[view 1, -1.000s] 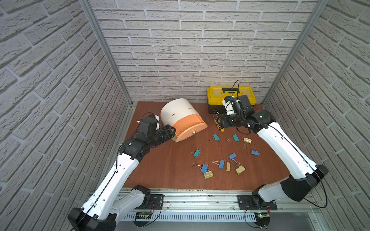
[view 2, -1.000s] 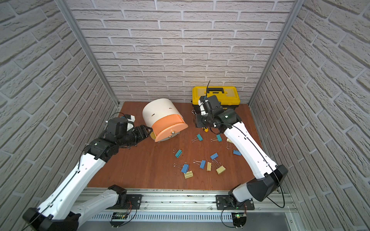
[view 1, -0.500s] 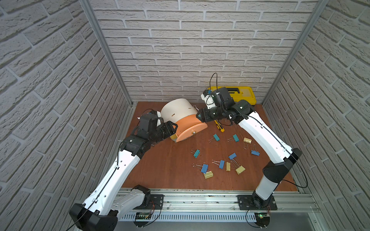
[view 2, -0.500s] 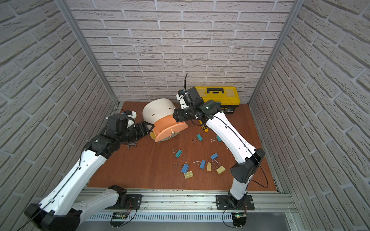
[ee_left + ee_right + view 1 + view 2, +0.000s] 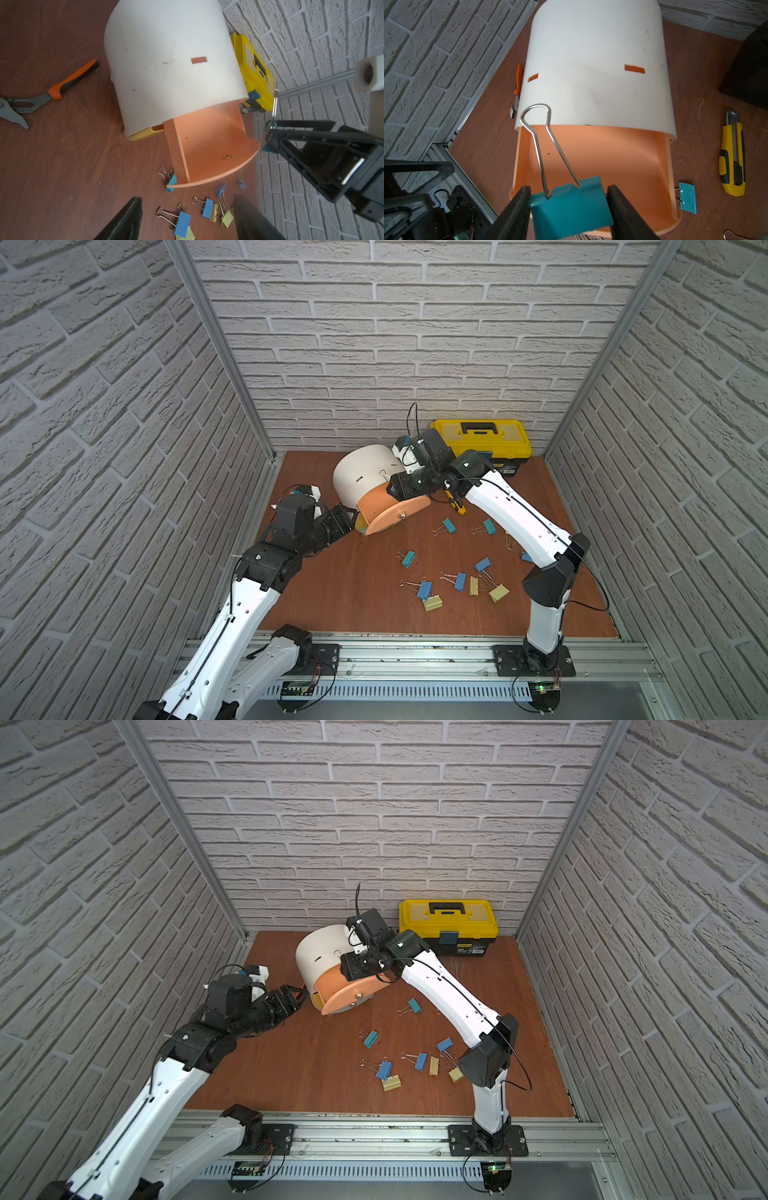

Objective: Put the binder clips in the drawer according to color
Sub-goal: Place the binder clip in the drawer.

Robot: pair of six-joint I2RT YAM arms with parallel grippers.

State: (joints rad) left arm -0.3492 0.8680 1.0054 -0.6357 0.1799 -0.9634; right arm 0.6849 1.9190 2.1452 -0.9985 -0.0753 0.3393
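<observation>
Right gripper [image 5: 569,209] clamped on a teal binder clip [image 5: 571,209], fingers [image 5: 517,209] pressing both its sides, wire handles pointing out over the pulled-out peach drawer [image 5: 602,158]. Peach tray is open and bare, its walls and curved front rim clear around the clip. White cabinet [image 5: 365,477] sits centre of frame in both top views, peach front [image 5: 392,512] sticking out toward lower right. Left gripper [image 5: 187,220] jaws apart, holding nothing, low left of the cabinet's corner. Loose binder clips [image 5: 457,580] scattered lower right of centre on the brown table [image 5: 353,593]; open floor lower left of them. Yellow toolbox [image 5: 482,439] against back wall. Utility knife [image 5: 733,153] right of the drawer; orange-handled pliers [image 5: 52,93] left of the cabinet.
</observation>
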